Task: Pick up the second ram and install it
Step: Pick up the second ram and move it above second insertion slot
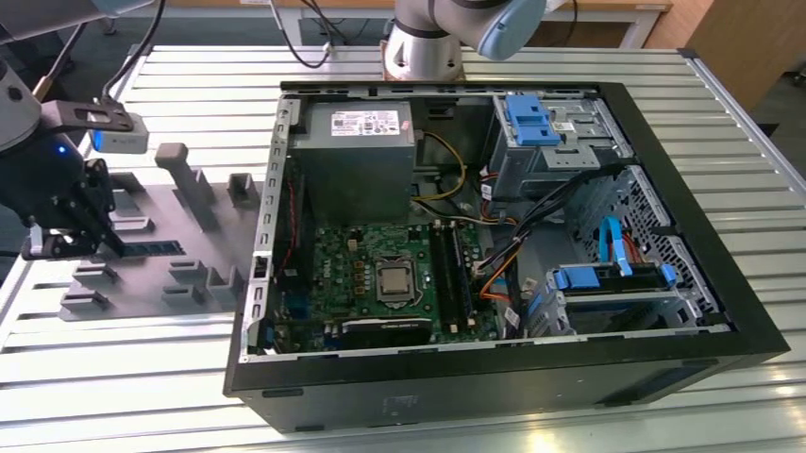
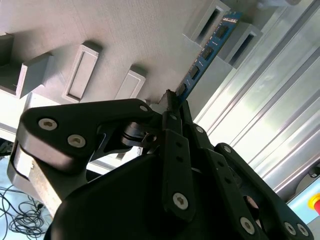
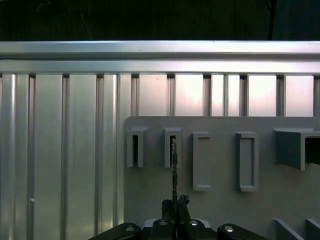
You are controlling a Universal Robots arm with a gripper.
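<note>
Closest in, the black linkages of the jaws are folded nearly together. The near end of the memory stick sits between them in both wrist views. The gap looks no wider than the board itself, so I judge it gripped, though the contact faces are hidden. The stick is blue with a row of dark chips and is held with a long edge down. It reaches away from the jaws, its far end free in the air.

It is held above the grey tray, which lies on the slatted metal tabletop near the edge at the exterior view's left. Just beside the tray is the open computer case, which fills the tabletop's middle. Inside the case, the green motherboard lies flat, with long black slots beside the processor.

The step in hand looks like the pick-up: grip made, stick already lifted. Next the stick has to be carried to the case without twisting the thin board. Seating it calls for squaring its edge to a slot.
</note>
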